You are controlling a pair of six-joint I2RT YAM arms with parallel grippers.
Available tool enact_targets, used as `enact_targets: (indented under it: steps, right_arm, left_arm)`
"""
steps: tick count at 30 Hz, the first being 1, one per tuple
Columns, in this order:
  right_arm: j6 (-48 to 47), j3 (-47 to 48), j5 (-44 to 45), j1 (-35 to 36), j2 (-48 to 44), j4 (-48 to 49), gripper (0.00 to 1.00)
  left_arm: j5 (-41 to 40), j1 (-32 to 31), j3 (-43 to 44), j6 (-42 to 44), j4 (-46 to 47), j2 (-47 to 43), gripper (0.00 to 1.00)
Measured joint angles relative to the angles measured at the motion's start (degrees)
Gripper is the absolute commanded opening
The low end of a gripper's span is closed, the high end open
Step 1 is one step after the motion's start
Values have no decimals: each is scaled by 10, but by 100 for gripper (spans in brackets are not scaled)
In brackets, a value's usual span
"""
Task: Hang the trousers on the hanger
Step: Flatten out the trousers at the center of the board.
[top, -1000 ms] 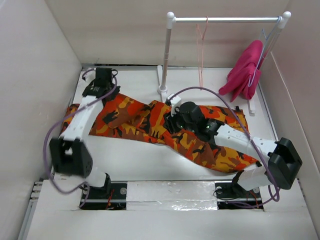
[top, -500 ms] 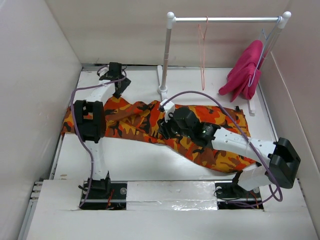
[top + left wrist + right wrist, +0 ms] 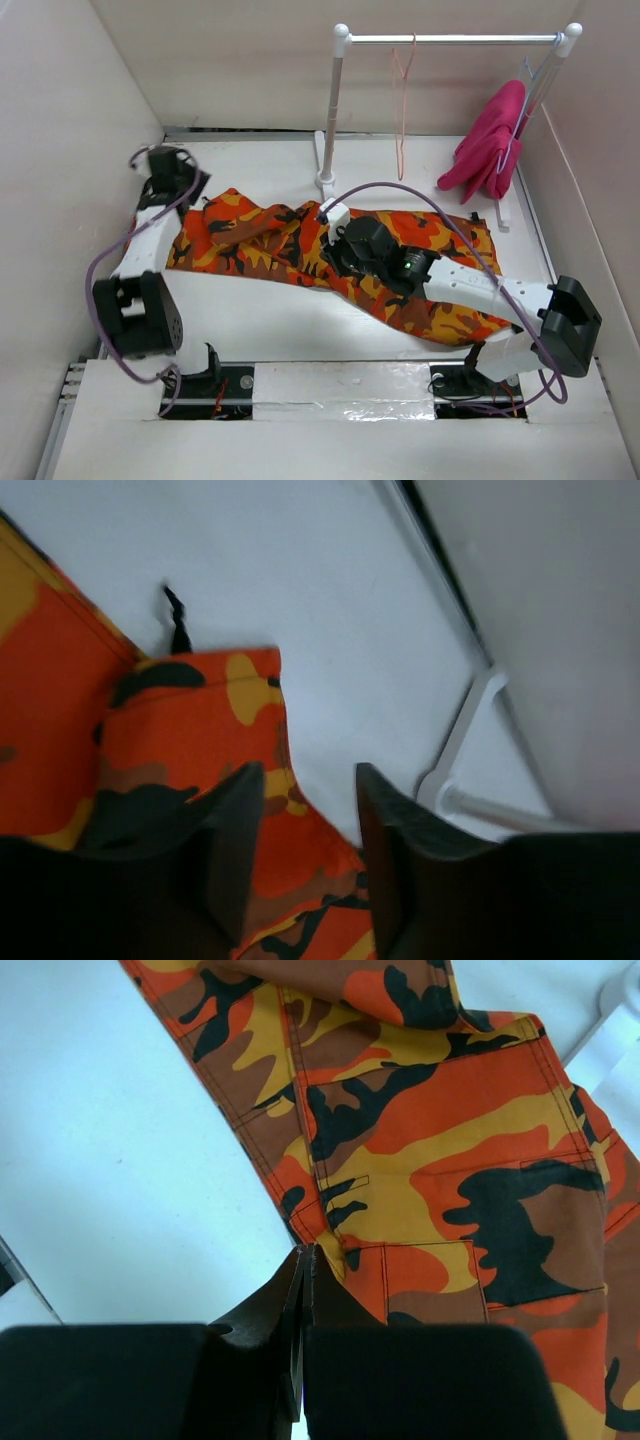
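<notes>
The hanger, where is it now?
Top view, far side: the hanger hangs on the white rail, right of its left post, left of the pink garment.

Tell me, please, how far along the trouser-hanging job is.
Done: nothing hung yet; the trousers lie spread on the table, and the hanger dangles bare from the rail. In hand: the right end effector is shut but empty above the trousers; the left end effector is open above their left end. To do: lifting the trousers and draping them over the hanger.
</notes>
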Motion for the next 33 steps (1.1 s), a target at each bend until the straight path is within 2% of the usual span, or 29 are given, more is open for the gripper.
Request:
enact_targets:
  steps: [1, 4, 7, 9, 10, 13, 17, 21, 24, 25, 26, 27, 30, 33]
  right_arm:
    - [0, 0, 4, 0, -2, 0, 0]
    - [0, -2, 14, 1, -14, 5, 0]
    - [-1, -4, 17, 1, -25, 9, 0]
    - [-1, -4, 19, 1, -26, 10, 0]
    - [0, -4, 19, 1, -25, 9, 0]
    - [-1, -4, 18, 1, -24, 9, 0]
    - [-2, -4, 18, 1, -19, 9, 0]
    - [-3, -4, 18, 1, -14, 8, 0]
    - [-3, -4, 19, 1, -14, 8, 0]
    - [-3, -4, 19, 1, -14, 8, 0]
    - [-3, -4, 20, 1, -14, 8, 1]
    - [-2, -4, 22, 1, -14, 8, 1]
    - [-1, -4, 26, -1, -14, 8, 5]
    - [1, -4, 29, -7, -14, 7, 16]
  left_arm:
    - [2, 26, -20, -3, 12, -26, 24]
    - [19, 97, -71, -13, 43, -61, 24]
    - [49, 119, -118, -17, 61, -31, 34]
    - [76, 119, -139, -19, 64, 9, 37]
    - [89, 119, -146, -20, 64, 29, 44]
    - [111, 117, -160, -25, 75, 63, 54]
    - [129, 117, -165, -31, 108, 64, 53]
    - [140, 117, -164, -40, 144, 67, 45]
    - [145, 117, -164, -51, 165, 82, 24]
    - [146, 117, -164, -55, 169, 88, 9]
    - [147, 117, -164, -55, 172, 93, 3]
    - [147, 117, -164, -57, 174, 97, 0]
    - [143, 117, -164, -59, 170, 93, 0]
    - [117, 117, -153, -47, 134, 64, 0]
